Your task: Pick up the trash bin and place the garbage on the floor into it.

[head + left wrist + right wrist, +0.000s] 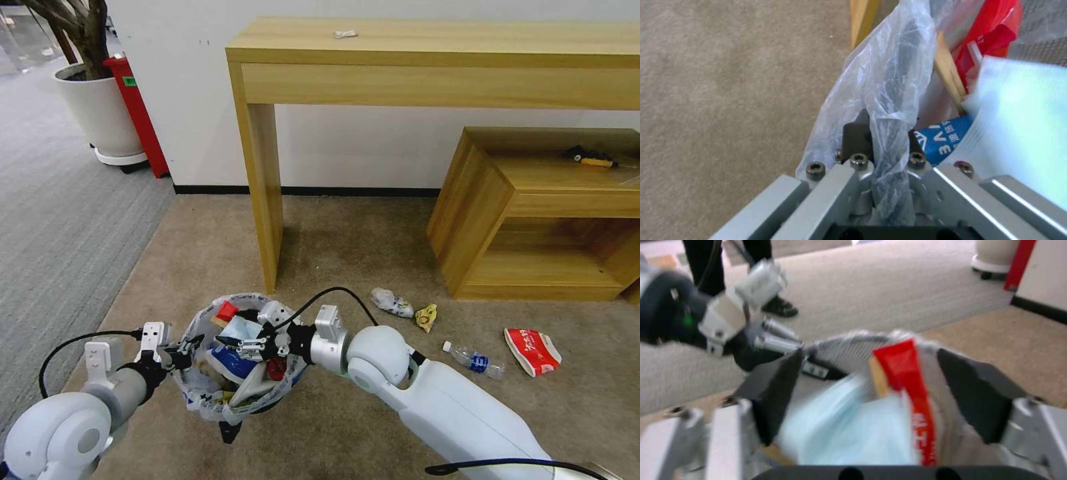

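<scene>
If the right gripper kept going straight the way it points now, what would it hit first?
Most likely the trash piled in the bin: the right gripper hangs open over it, fingers either side of a red wrapper and pale blue wad. Depth is unclear.

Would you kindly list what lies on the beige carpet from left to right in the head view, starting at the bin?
trash bin held by the left gripper → crumpled white wrapper → yellow wrapper → clear bottle → red-white carton.

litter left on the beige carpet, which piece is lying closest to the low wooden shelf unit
The yellow crumpled wrapper; the clear plastic bottle, red-white carton and white crumpled packet lie farther from the low wooden shelf unit.
</scene>
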Robot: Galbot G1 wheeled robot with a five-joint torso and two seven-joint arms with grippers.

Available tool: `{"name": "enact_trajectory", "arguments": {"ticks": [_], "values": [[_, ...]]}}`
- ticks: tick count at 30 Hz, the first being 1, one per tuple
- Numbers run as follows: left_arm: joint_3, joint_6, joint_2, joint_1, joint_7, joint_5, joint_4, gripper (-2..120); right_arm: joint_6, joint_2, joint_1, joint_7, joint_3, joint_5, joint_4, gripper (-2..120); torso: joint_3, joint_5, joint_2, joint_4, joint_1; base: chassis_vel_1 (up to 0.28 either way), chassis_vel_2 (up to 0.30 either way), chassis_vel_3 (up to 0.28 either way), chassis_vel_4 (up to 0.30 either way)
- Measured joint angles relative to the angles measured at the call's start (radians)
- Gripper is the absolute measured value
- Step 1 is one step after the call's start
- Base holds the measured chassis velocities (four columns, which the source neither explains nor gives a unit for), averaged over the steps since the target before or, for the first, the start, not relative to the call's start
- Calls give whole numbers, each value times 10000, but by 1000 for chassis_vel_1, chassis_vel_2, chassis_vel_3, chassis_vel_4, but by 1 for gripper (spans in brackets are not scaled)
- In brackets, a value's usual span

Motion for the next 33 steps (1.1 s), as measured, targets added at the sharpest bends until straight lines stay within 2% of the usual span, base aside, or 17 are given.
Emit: {"name": "enact_trajectory", "arguments": {"ticks": [3,6,9,10,11,12,15,17,18,20,21,24,33], "values": [[-236,0,-158,101,211,166,125,0,76,-102,-577,246,695,14,271,96,0,0,0,0,-1,0,0,0,0],[-401,0,-295,193,391,324,155,0,305,-302,-1088,603,1154,-116,290,100,0,1,0,-2,0,0,0,0,0],[-483,0,-404,254,474,422,154,0,414,-397,-1450,815,1534,-267,278,100,0,1,0,-1,-1,0,0,0,0],[-577,0,-582,338,587,607,136,0,663,-433,-1969,1027,2231,-452,153,100,0,0,0,-2,-1,0,0,0,0],[-612,0,-674,366,663,751,119,0,742,-349,-2251,1059,2644,-590,82,100,0,1,0,0,-1,0,0,0,0],[-612,0,-674,366,663,751,119,0,742,-349,-2251,1059,2644,-590,82,100,0,1,0,0,-1,0,0,0,0],[-663,0,-967,391,754,1058,44,0,975,33,-3170,1073,4069,-1152,-139,100,0,0,0,0,-1,0,0,0,0],[-663,0,-1012,393,769,1100,21,0,1051,94,-3350,1073,4306,-1284,-184,100,-1,2,0,3,-1,0,0,0,0],[-673,0,-1126,407,819,1221,-19,0,1301,195,-3790,1071,4879,-1589,-285,100,-1,2,0,-4,-2,0,0,0,0],[-692,0,-1228,452,889,1316,-51,0,1583,217,-4385,1023,5529,-1848,-337,100,-1,2,0,-1,-1,0,0,0,0],[-692,0,-1228,452,889,1316,-51,0,1583,217,-4385,1023,5529,-1848,-337,100,-1,2,0,-1,-1,0,0,0,0],[-756,0,-1392,536,1130,1596,-68,0,1984,208,-5389,821,6624,-2078,-370,100,-1,1,0,-1,-1,-32,-36,28,47],[-804,0,-1484,552,1252,1756,-52,0,2400,170,-6126,572,7743,-2121,-520,100,-1,1,0,-2,-2,-158,-149,147,155]]}}
